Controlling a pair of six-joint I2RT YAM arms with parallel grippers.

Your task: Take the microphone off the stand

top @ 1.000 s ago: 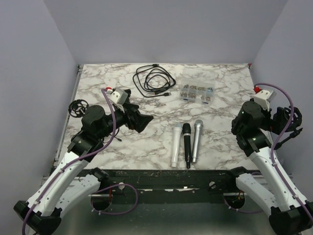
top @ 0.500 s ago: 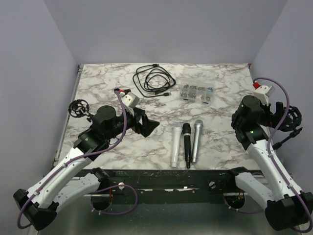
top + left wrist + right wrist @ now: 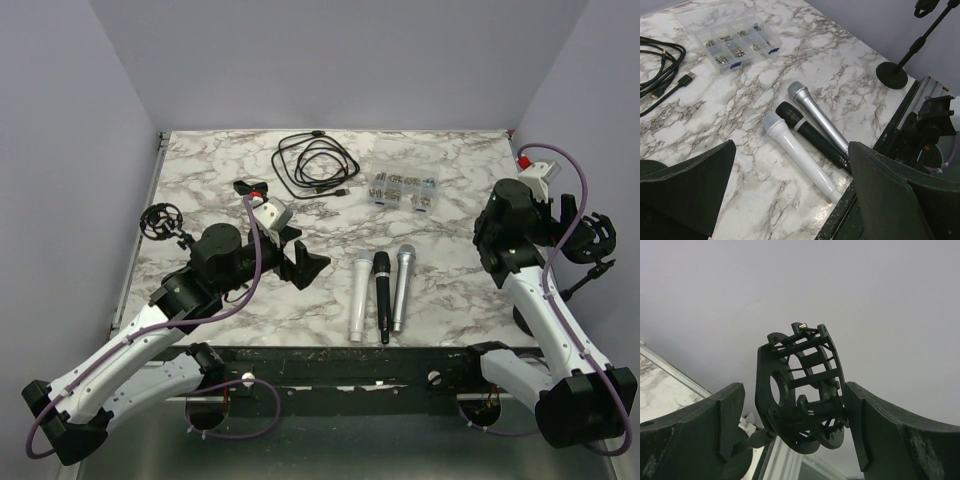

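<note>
Three microphones (image 3: 380,291) lie side by side on the marble table (image 3: 440,240), between both arms; a black cable (image 3: 315,165) coils behind.

High overview, two close wrist views

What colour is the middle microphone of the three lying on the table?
Black middle microphone, seen best in the left wrist view.

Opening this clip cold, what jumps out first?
Three microphones lie side by side near the front middle of the marble table: white, black, silver. The left end effector hangs open just left of them. At the right edge, the right end effector is open around an empty black shock-mount cage.
</note>
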